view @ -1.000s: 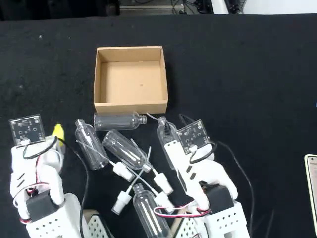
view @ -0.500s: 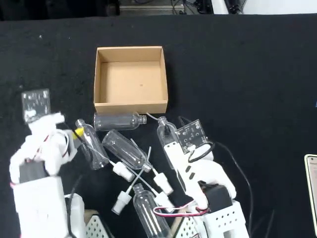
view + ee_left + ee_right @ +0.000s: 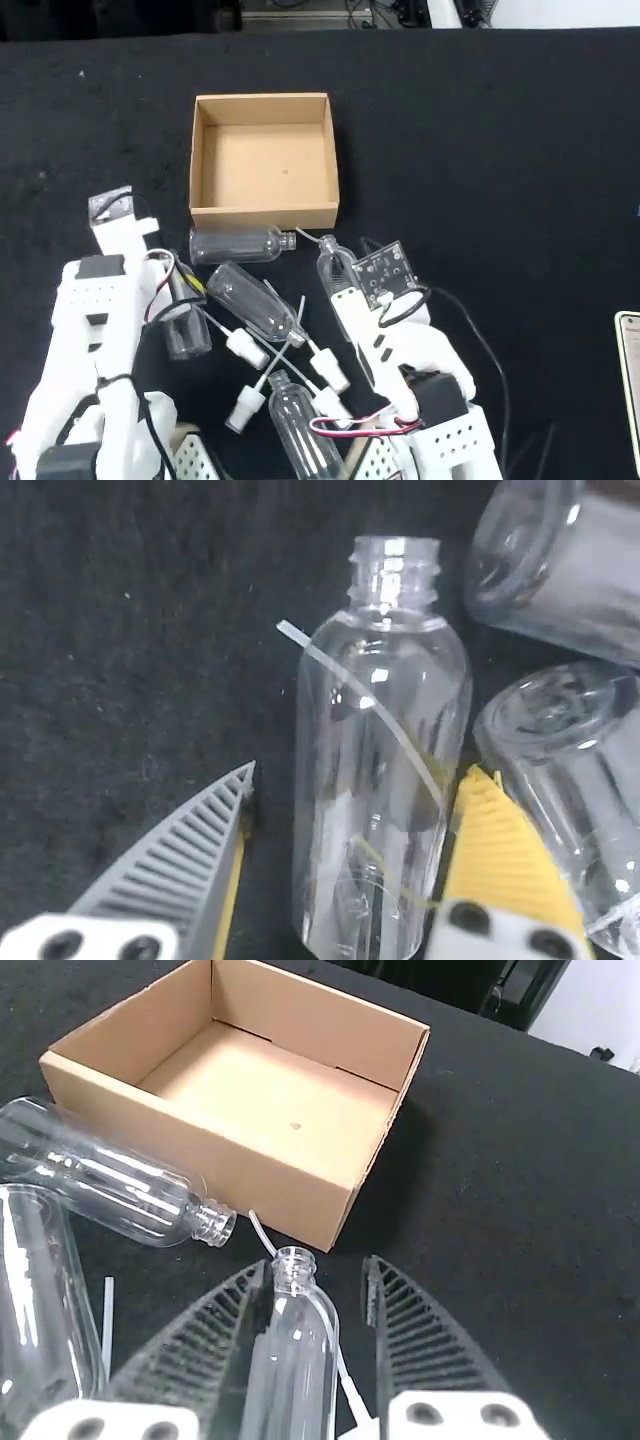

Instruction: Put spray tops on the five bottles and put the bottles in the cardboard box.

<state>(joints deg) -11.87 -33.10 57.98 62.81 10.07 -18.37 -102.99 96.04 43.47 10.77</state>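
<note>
The left gripper has its jaws spread either side of a clear bottle lying on the black cloth table. The right gripper hovers partly open above another bottle, just in front of the cardboard box. Loose spray tops and three more bottles lie between the arms, with cables past the table's far edge

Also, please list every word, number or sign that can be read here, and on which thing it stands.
None can be read.
The cardboard box is plain brown.
The clear bottles carry no labels.
The circuit board on the right arm's wrist has marks too small to read.
The pale thing at the right edge of the high view is cut off, too small to read.
</note>
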